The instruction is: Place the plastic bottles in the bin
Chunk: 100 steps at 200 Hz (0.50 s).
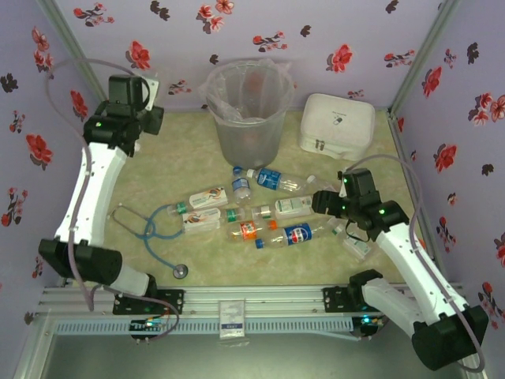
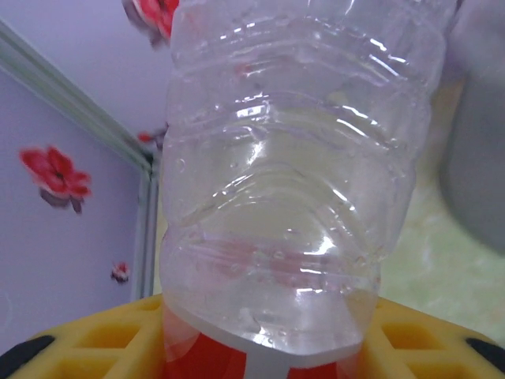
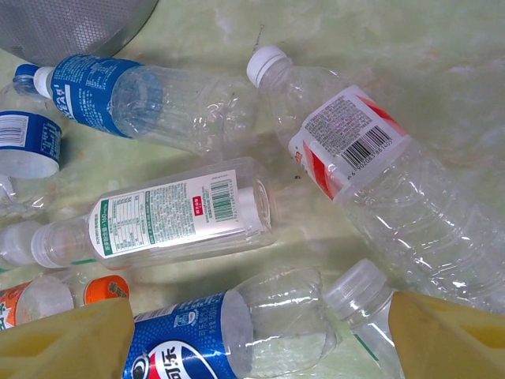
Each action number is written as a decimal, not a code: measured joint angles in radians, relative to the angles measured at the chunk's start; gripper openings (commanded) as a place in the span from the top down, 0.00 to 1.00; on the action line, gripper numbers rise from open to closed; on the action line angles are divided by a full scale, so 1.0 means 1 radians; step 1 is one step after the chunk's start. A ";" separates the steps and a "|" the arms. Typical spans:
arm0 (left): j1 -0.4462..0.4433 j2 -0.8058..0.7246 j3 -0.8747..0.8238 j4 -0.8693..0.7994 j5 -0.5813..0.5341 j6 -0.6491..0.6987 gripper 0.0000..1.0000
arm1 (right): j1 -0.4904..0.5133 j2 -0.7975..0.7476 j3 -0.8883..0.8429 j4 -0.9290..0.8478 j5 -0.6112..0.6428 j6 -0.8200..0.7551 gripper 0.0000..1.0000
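- Top view: the tall translucent grey-white round bin [image 1: 251, 138] stands at 12 o'clock on the pale green surface [image 1: 158, 170]. A reddish shape shows through its liner. It may be a bottle already inside, but I cannot confirm that.
- The small clear plastic bottles [image 1: 260, 212] lie in a loose heap mid-surface, at 6 o'clock from the bin, the nearest right by its base.
- The left gripper [image 1: 150, 101] is raised at 10 o'clock, near the bin but not over its rim. The right gripper [image 1: 325, 204] sits at the heap's 3 o'clock edge.
- A blue-tubed stethoscope [image 1: 154, 229] lies at 8 o'clock, and a white latched case [image 1: 338, 125] sits just beside the bin at 1 o'clock.
- Left wrist view: the left gripper's yellow fingers [image 2: 95, 339] are clamped on a clear ribbed red-labelled bottle [image 2: 292, 174]. The bin's grey wall [image 2: 477, 158] is at 3 o'clock.
- Right wrist view: the right gripper [image 3: 260, 347] has its fingers apart and holds nothing. A blue-labelled bottle [image 3: 197, 343] and a clear-capped bottle [image 3: 359, 296] lie between them.
- Progress: early. One bottle is lifted but not dropped, and nearly all the rest remain on the surface.
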 measured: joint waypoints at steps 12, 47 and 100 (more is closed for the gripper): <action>-0.050 -0.019 0.050 0.000 0.007 -0.014 0.69 | 0.000 0.007 0.002 0.000 0.000 0.000 0.16; -0.209 0.029 0.227 0.019 0.056 -0.050 0.73 | 0.000 0.013 0.032 -0.019 -0.004 0.019 0.16; -0.296 0.305 0.520 0.045 0.109 -0.104 0.75 | 0.000 -0.022 0.048 -0.103 0.005 0.034 0.16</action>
